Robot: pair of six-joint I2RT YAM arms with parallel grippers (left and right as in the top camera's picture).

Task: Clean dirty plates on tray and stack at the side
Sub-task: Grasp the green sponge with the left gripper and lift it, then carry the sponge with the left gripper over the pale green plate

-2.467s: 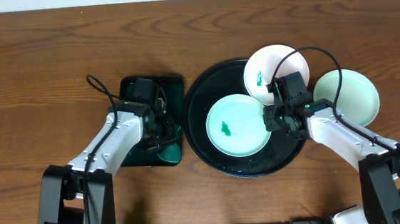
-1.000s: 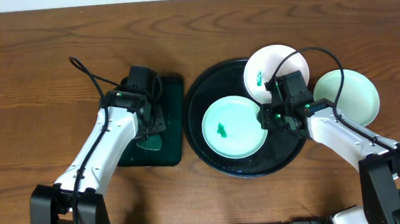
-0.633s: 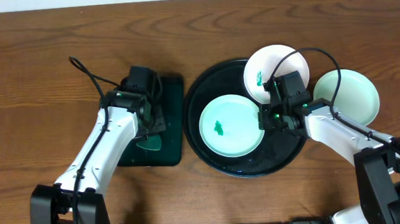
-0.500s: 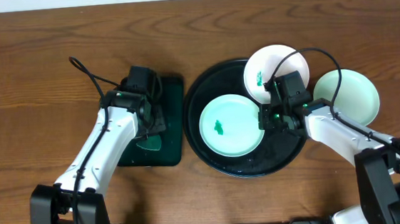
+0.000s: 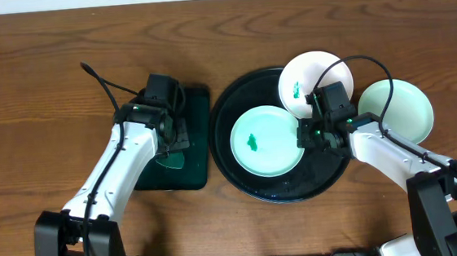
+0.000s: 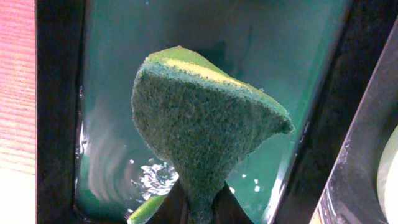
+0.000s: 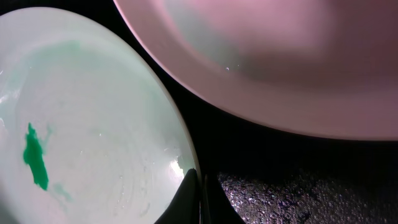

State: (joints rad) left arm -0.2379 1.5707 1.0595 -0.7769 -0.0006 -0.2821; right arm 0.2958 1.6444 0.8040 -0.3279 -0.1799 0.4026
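Observation:
A round black tray [image 5: 249, 183] holds a mint-green plate [image 5: 266, 141] with a green smear. A white plate [image 5: 316, 74] with a green smear rests on the tray's far right rim. A second mint-green plate [image 5: 403, 108] lies on the table right of the tray. My right gripper [image 5: 305, 132] is shut on the right rim of the smeared mint plate [image 7: 81, 118], fingertips [image 7: 200, 186] pinching its edge; the white plate [image 7: 280, 56] is just beyond. My left gripper [image 5: 172, 140] is shut on a green sponge [image 6: 199, 124] and holds it over the wet rectangular tray [image 6: 292, 56].
The small dark rectangular tray [image 5: 202, 159] sits left of the round tray, with water in it. Cables loop above both arms. Brown wooden table [image 5: 37, 86] stretches left and behind.
The left arm lifted the sponge off the rectangular tray's near end and moved toward its far side. The smeared mint plate shifted slightly left, then back a little right, in the right gripper.

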